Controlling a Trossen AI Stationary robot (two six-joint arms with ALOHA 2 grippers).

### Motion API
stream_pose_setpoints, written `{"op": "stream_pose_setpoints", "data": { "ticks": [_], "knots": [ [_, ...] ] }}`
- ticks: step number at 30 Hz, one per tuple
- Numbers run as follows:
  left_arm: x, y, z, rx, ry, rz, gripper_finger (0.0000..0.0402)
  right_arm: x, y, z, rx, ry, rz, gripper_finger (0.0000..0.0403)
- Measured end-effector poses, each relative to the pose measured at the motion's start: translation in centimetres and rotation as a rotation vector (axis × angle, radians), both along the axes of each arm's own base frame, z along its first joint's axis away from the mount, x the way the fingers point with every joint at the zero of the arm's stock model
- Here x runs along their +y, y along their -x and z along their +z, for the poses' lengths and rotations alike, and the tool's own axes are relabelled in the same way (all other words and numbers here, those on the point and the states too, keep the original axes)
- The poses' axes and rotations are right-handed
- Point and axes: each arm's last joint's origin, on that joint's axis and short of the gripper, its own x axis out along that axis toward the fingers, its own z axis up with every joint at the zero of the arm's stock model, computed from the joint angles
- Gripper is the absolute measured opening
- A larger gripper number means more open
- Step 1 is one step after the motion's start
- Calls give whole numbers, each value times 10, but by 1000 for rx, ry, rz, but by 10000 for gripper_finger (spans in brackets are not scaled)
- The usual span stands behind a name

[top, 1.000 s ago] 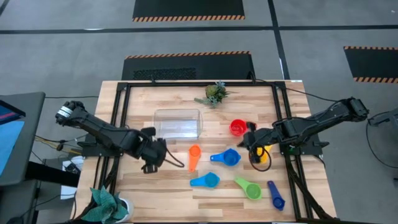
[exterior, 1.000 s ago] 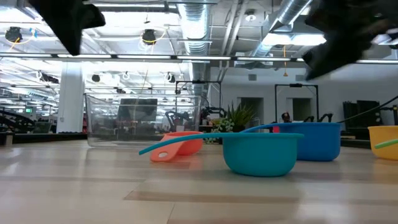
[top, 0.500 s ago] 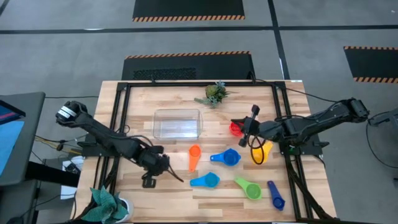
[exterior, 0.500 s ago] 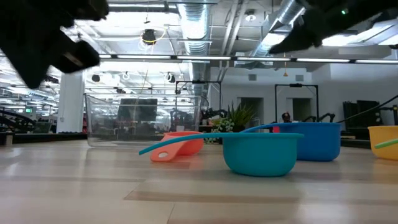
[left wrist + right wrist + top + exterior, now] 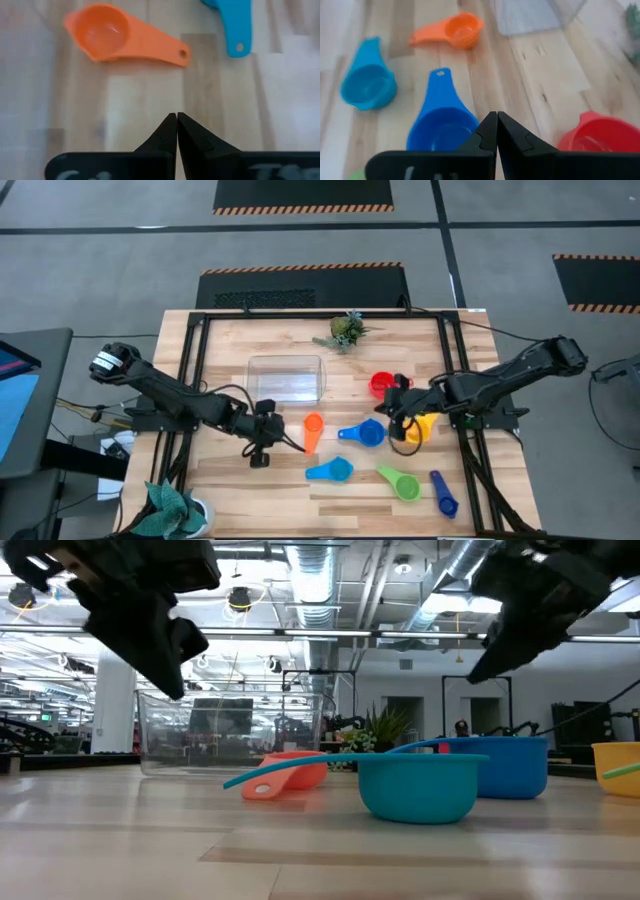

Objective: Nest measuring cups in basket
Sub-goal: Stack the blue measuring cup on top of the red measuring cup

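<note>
Several measuring cups lie on their bowls on the table: red, yellow, orange, blue, light blue, green and dark blue. The clear basket stands at mid-table with nothing in it. My left gripper hovers just left of the orange cup, fingers shut. My right gripper hangs between the red cup and the blue cup, fingers shut. Neither touches a cup.
A small green plant sprig lies near the far edge, beyond the basket. A teal potted plant sits at the near left corner. A black frame borders the table on its left, right and far sides. Bare wood lies between the basket and the orange cup.
My left gripper has moved toward the near edge and then right, nearing the orange cup. My right gripper swung up with its fingers pointing left over the red cup, then came back down between the red and blue cups. No cup has moved.
</note>
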Motion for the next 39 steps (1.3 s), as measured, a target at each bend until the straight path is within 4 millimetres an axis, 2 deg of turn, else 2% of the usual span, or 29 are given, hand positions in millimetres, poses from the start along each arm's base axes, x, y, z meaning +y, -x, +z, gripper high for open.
{"op": "stream_pose_setpoints", "data": {
  "ticks": [3,6,9,12,15,19,23,26,33,36,39],
  "knots": [
    [1,-1,0,-12,-30,24,0,2,-18,11,73,12,-40,31],
    [1,-1,0,-14,-35,27,0,2,-35,16,230,49,-53,31],
    [0,0,0,-15,-35,23,0,2,-50,13,386,99,17,31],
    [-2,1,0,-17,-35,12,0,5,-62,2,509,116,146,31],
    [-6,2,0,-16,-35,0,0,10,-75,-2,572,98,187,30],
    [-9,4,0,-14,-36,-15,0,16,-91,13,553,116,213,20],
    [-10,4,0,-21,-61,-6,0,22,-97,34,492,133,256,12],
    [-9,4,0,-31,-92,16,0,26,-93,44,460,130,271,19],
    [-8,5,0,-35,-121,47,0,33,-81,42,550,139,303,39],
    [-8,5,0,-35,-121,47,0,33,-81,42,554,107,254,37],
    [-8,5,0,-36,-121,47,0,33,-80,42,566,93,275,43]
  ]
}}
